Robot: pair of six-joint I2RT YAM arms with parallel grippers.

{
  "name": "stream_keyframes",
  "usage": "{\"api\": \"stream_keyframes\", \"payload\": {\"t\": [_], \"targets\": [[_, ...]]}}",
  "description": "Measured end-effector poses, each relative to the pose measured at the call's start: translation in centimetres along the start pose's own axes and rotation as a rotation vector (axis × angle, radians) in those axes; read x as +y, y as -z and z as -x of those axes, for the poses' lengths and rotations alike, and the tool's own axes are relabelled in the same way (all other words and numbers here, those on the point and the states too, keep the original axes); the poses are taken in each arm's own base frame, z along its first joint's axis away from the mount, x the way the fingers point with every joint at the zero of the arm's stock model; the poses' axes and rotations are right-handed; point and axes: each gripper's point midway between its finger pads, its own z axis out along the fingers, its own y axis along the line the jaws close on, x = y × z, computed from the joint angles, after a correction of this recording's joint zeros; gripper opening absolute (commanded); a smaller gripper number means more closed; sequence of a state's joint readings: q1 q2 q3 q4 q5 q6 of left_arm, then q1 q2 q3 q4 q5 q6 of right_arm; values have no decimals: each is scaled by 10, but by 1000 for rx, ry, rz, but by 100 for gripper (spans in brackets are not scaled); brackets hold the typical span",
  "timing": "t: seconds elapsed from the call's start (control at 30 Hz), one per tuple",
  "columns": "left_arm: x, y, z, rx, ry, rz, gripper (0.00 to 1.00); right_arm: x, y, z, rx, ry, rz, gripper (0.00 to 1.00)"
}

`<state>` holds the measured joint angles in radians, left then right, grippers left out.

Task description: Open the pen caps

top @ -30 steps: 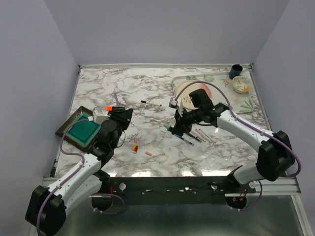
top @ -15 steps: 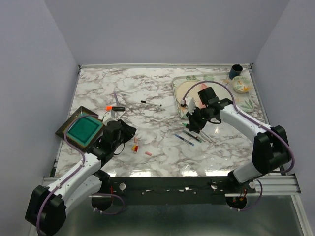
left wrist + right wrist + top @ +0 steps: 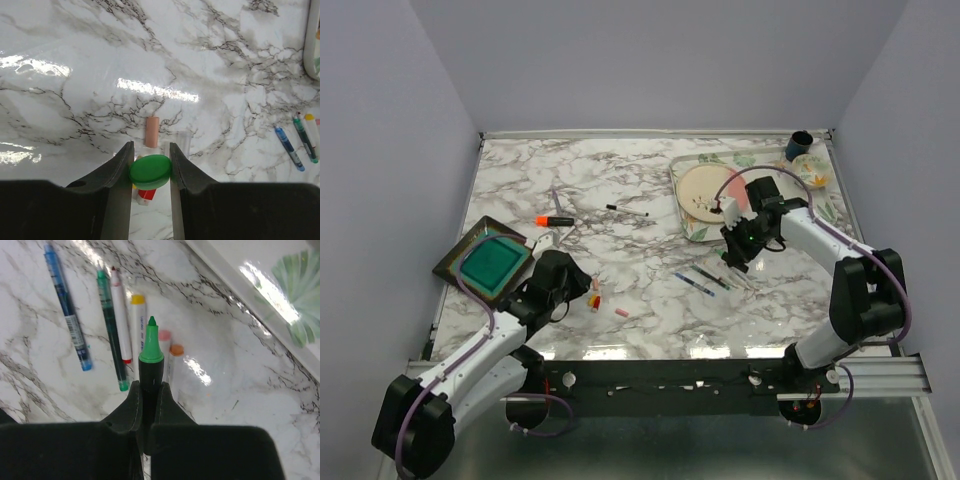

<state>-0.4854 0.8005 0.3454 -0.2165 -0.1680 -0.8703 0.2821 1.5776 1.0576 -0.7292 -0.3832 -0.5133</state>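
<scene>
My left gripper (image 3: 151, 149) is shut on a green pen cap (image 3: 150, 171), seen end-on, low over the marble. Under it lie a red cap (image 3: 146, 194) and part of a yellow one; a pink cap (image 3: 151, 132) lies just ahead. In the top view this gripper (image 3: 570, 283) is beside those caps (image 3: 592, 292). My right gripper (image 3: 150, 386) is shut on a thick black highlighter (image 3: 150, 371) with its green tip bare. It hovers over a row of pens: blue (image 3: 67, 315), green (image 3: 112, 335), and red, yellow, pink and orange tips. In the top view it (image 3: 738, 252) is right of centre.
An orange-capped highlighter (image 3: 555, 219) and a thin black pen (image 3: 627, 210) lie mid-table. A dark tray with a green pad (image 3: 490, 262) sits left. A patterned tray (image 3: 817, 212) with a plate (image 3: 702, 188) is back right, with a cup (image 3: 799, 144) and bowl (image 3: 810, 172).
My left gripper came nearer and lower, to the loose caps, with the green cap in it. My right gripper carried the highlighter to the right, over the row of pens.
</scene>
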Motion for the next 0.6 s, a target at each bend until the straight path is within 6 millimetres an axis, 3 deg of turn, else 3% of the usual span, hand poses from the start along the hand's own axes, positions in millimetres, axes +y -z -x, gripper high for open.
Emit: {"api": "stream_keyframes", "payload": {"t": [0.27, 0.6], "targets": [[14, -8, -13, 60, -66, 56, 6, -25, 8, -36, 41, -97, -31, 11], [20, -17, -25, 123, -111, 88, 13, -37, 9, -50, 56, -136, -35, 15]]}}
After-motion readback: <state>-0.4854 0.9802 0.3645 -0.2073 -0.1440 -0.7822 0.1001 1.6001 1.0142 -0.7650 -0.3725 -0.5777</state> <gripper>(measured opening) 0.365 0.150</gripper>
